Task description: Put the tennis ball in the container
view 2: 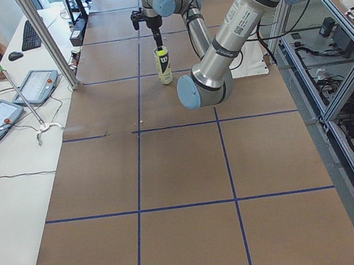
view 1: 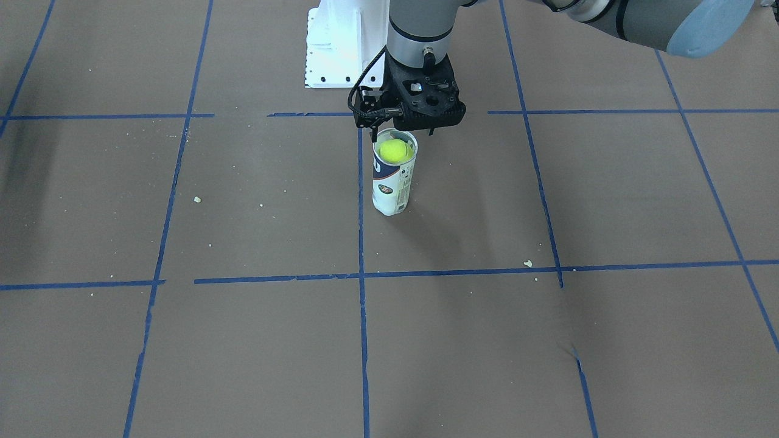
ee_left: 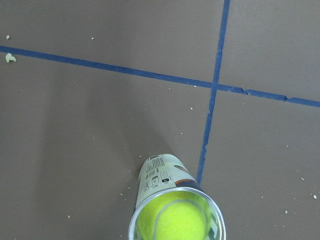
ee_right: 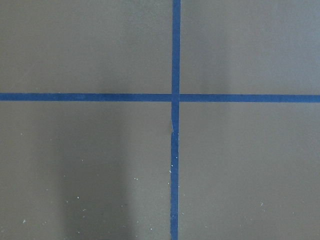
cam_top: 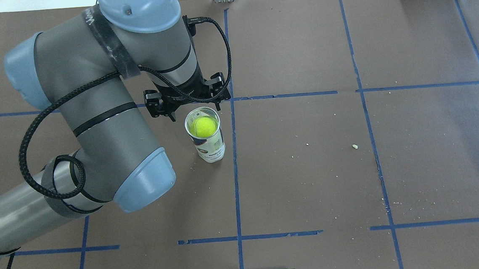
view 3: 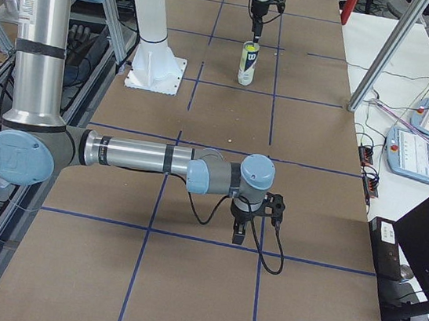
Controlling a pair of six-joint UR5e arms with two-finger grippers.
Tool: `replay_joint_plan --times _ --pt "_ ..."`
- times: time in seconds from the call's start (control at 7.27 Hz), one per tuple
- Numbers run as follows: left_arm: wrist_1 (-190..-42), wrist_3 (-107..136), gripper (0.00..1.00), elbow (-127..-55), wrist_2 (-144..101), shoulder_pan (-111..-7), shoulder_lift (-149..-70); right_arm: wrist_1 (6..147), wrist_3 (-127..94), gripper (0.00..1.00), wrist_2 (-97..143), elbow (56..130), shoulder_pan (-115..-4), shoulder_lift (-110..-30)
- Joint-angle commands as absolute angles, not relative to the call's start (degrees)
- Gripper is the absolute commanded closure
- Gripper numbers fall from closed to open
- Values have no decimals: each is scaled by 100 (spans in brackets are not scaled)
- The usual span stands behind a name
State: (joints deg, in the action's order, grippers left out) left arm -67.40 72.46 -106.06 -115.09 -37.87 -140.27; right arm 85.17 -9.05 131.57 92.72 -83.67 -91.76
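Tennis ball (view 1: 394,150) light, fuzzy, springy, in tippy container (view 1: 392,185); take its sides; left hand (view 1: 401,126) above, spread wide.

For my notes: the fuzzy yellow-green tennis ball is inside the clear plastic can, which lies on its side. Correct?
No: the clear plastic can stands upright, as the exterior front-facing view shows. The fuzzy yellow-green tennis ball is inside it.
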Motion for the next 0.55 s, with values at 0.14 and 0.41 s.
replay_joint_plan --times 0.14,0.41 --pt "-7213 6544 0 -11302 -11443 -3945 -13143 8517 -905 0 13157 9272 -8358 -9176" --pt "-7986 5313 0 -11268 -11583 -5144 -12309 8517 -905 0 13157 9272 -8367 -9176"
